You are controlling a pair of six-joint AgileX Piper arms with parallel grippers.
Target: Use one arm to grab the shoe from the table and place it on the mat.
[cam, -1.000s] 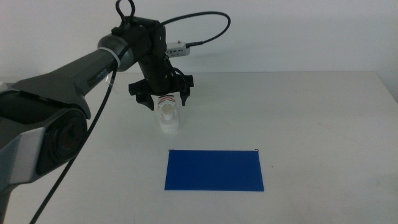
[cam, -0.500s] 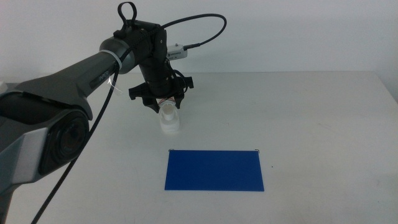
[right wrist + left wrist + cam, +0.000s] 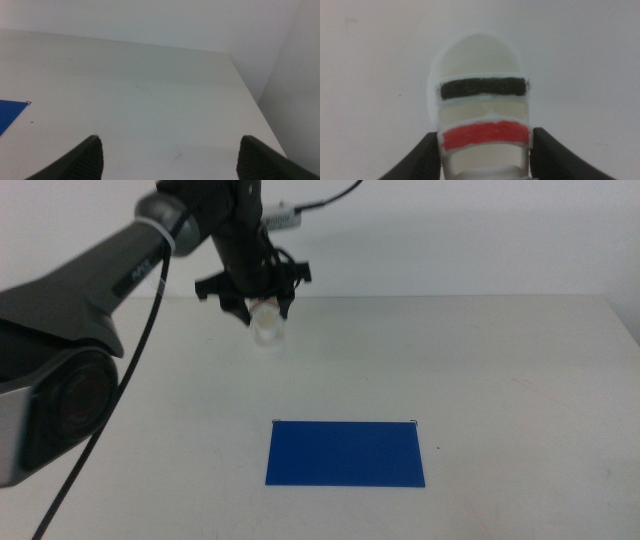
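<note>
Between the two dark jaws of the left end effector sits the shoe, a small white chunky sneaker pinched at its sides close to the red strap. In the left wrist view each jaw presses against the white sole on either side, and the black strap lies further along the shoe, toward its rounded end. In the middle view the left end effector hangs near the back of the worktop, a little left of centre, pointing downward, with the shoe dangling from it; a faint shadow lies on the white surface just under the sneaker, so the shoe looks clear of the worktop, held in the air. The arm that carries it reaches in from the left, dark grey with a white band near the wrist and a black cable looping off it.

Nearer the camera, well apart from the shoe, the blue mat lies flat on the worktop with nothing on it.

Off to the other side, the right end effector waits with its jaws spread wide above bare worktop, a corner of the mat just showing in its view.
</note>
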